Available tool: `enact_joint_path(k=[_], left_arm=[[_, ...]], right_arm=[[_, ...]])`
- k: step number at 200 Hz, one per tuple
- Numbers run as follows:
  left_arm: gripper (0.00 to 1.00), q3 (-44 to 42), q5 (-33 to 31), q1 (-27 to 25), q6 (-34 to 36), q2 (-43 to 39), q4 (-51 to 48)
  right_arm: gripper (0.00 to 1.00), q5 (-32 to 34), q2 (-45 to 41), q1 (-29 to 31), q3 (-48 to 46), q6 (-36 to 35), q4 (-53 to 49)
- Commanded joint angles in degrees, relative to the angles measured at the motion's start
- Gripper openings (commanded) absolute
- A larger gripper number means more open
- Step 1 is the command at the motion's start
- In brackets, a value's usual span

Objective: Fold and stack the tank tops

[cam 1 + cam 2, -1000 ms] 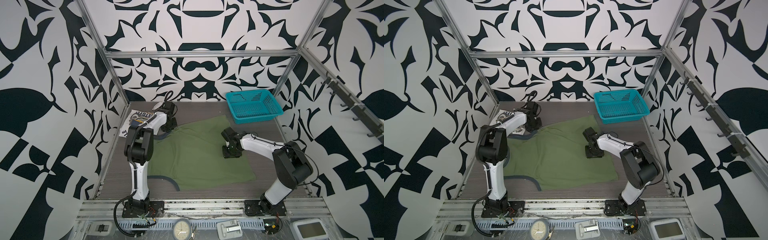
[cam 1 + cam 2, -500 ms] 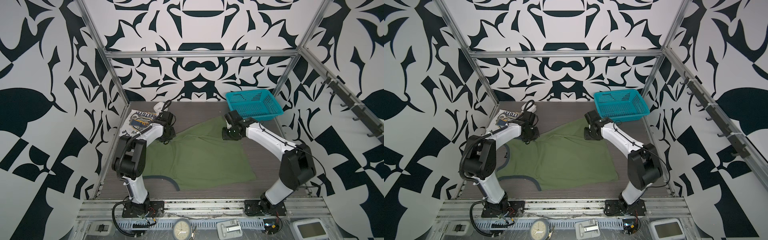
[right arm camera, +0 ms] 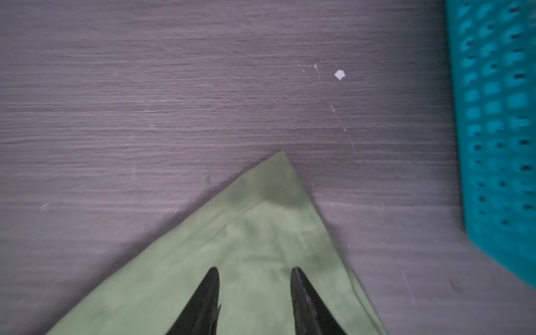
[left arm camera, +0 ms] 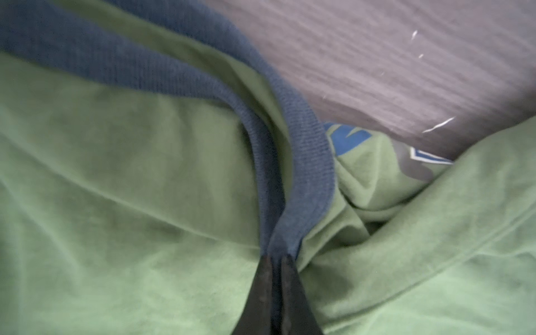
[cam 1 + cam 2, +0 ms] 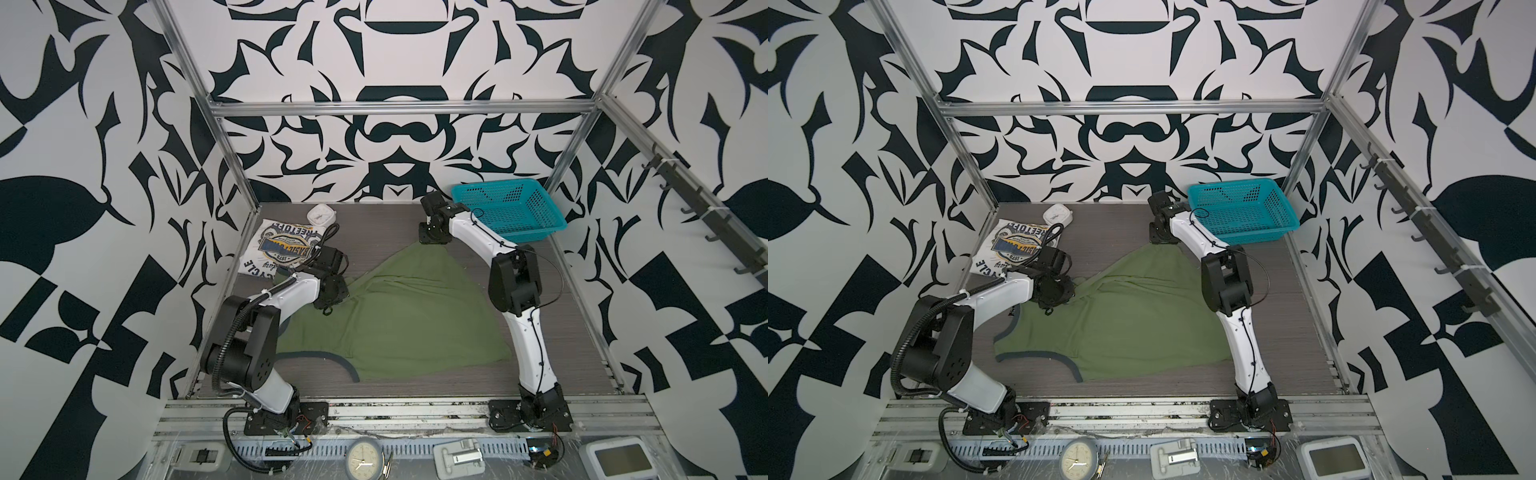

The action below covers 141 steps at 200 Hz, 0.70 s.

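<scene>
Olive green tank top [image 5: 407, 316]: spread over the middle of the table [image 5: 374, 220], plain side up. One corner is drawn to a point toward the back wall.
Left gripper [image 4: 275, 258]: jaws pressed together on the top's navy ribbed trim [image 4: 304, 145], at the bunched left edge of the cloth.
Right gripper [image 3: 254, 271]: jaws spread above the pointed corner, with flat cloth showing between the tips. Whether the tips touch it I cannot tell.
White tank top [image 5: 282, 245]: folded, print up, in the back-left corner against the side rail and just behind the left gripper.
Edges: the olive corner stops short of the teal basket [image 5: 523, 235], with bare table between them. The near hem leaves a bare strip before the front rail. The right side runs close beside the right arm.
Open room: bare table behind the olive corner, between the small white square clock [image 5: 321, 214] and the basket.
Left wrist only: blue print [image 4: 348, 139] tucked inside a fold.
Right wrist only: the gap between the jaws.
Top views only: the white top, the clock and the olive top's full outline.
</scene>
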Motion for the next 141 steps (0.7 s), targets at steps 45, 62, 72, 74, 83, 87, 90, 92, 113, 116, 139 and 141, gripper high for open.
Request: enact_joint_path(k=[45,62,72,74,83,87,90,92,113,116,139,141], left_arm=[[0.0,0.1,0.7,-0.5,-1.0,1.4,1.9],[0.0,0.1,0.7,-0.7,-1.2,2.0,2.3],[0.0,0.1,0.7,-0.8,-1.3,2.3,2.3],[0.0,0.1,0.7,-0.8,-1.3,2.2,2.3],[0.0,0.1,0.6,-0.9,-1.3,2.4,2.4],[0.0,0.2,0.6,-0.9,-1.3,2.5,2.3],[0.0,0.1,0.6,-0.8,-1.3,2.5,2.4],[0.0,0.1,0.6,-0.9,-1.3,2.5,2.3],[0.0,0.3,0.5,-1.0,-1.3,2.6,2.3],[0.0,0.3,0.5,-1.0,-1.3,2.7,2.3],[0.0,0.5,0.3,-0.9,-1.2,2.5,2.3],[0.0,0.6,0.2,-1.0,-1.1,2.6,2.3]], right_arm=[[0.57,-3.4,4.9,-2.8,8.0,-2.4,2.8],[0.58,-3.8,7.5,-2.9,10.5,-2.2,2.0],[0.57,-4.0,9.1,-2.9,12.7,-2.1,0.8],[0.57,-4.1,9.5,-2.9,13.2,-2.1,0.6],[0.57,-4.3,10.7,-2.8,14.7,-2.2,0.0],[0.56,-4.3,11.3,-2.8,15.3,-2.2,-0.2],[0.56,-4.4,11.7,-2.9,15.7,-2.2,-0.4],[0.55,-4.5,11.8,-2.9,15.9,-2.2,-0.4],[0.5,-4.7,13.8,-2.9,18.2,-2.4,-1.8],[0.49,-4.7,14.0,-2.9,18.5,-2.5,-2.0],[0.34,-4.4,13.7,-2.9,17.9,-3.2,-2.9],[0.33,-4.5,13.6,-2.9,17.7,-3.3,-2.8]])
